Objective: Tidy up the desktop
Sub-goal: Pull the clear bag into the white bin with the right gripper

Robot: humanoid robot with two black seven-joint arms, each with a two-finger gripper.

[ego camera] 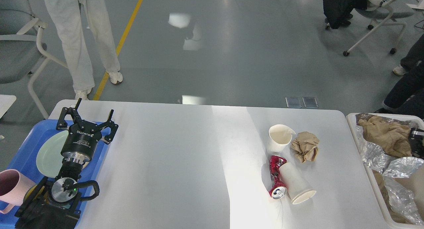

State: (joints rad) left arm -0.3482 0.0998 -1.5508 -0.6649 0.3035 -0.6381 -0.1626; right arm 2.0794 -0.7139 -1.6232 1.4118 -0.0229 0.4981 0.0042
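The white desktop (179, 162) carries litter at its right: an upright white paper cup (279, 137), a crumpled brown paper ball (305, 146), a crushed red can (275, 179) and a paper cup lying on its side (295, 183). My left gripper (86, 118) is open and empty above the far edge of the blue tray (20, 156). My right gripper (416, 139) shows only as a dark part at the right edge. It holds a silver foil bag with brown paper (381, 139) over the white bin (353, 120).
The blue tray at the left holds a pale green plate (48, 154) and a pink mug (10, 186). The bin holds clear plastic and more brown paper. A person stands beyond the table's far left corner; office chairs stand at the far right.
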